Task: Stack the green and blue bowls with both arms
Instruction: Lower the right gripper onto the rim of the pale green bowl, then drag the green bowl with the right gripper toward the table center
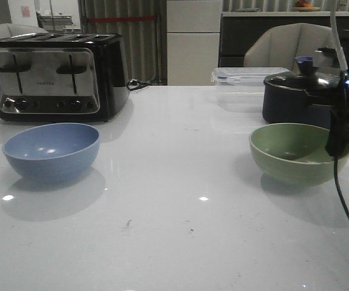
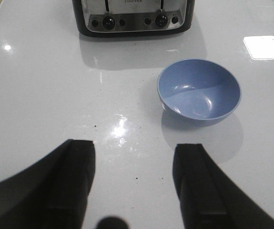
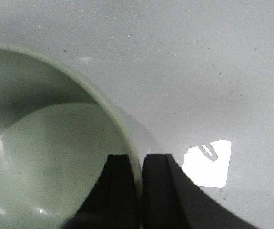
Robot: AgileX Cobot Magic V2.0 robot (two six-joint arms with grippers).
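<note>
Two matte bowls: blue bowl [image 2: 199,92] before the spread left gripper [image 2: 135,183]; right gripper [image 3: 139,186] pinches green bowl [image 3: 51,157] rim.

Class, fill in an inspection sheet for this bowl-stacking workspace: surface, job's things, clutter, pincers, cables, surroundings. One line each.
Surface: white glossy table, light glare, a few small specks.
Job's things: blue bowl at left, green bowl at right, both upright, far apart.
Clutter: toaster, dark lidded pot, clear plastic container.
Pincers: left pincer open above bare table; right pincer shut on the green bowl's rim.
Cables: thin black cable hanging from right arm.
Surroundings: chairs, cabinets behind.
</note>
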